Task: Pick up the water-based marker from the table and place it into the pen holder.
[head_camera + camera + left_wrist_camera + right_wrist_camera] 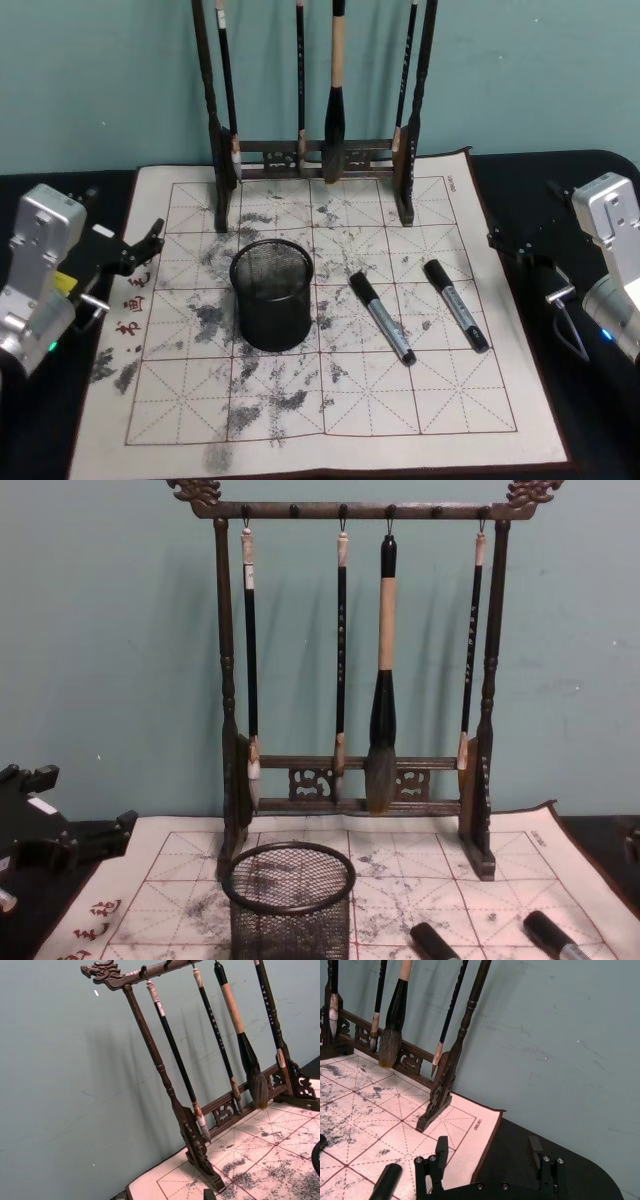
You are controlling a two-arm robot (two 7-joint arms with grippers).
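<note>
– Starting at the left: where is the left gripper [150, 247]?
– At the left edge of the mat [420, 405]. Its fingers are spread apart with nothing between them.
– And the pen holder [271, 318]?
– Upright on the mat that covers the table [520, 175], a little left of the mat's middle and in front of the brush rack [320, 158]. Four brushes [383, 660] hang from the rack's top bar.
– The markers?
– Two lie flat on the mat, to the right of the holder and apart from it. The first marker [381, 318] is the one closer to the holder. The second marker [456, 305] lies near it on the right, and they don't touch. Both slant the same way, each with one black end toward the rack. I cannot tell which one is water-based.
– Then the right gripper [487, 1146]?
– At the mat's right edge, apart from both markers. Its wrist view shows the two fingers standing wide apart and gripping nothing, one over the mat's border and one over dark tabletop. A marker's black end lies on the mat nearby.
</note>
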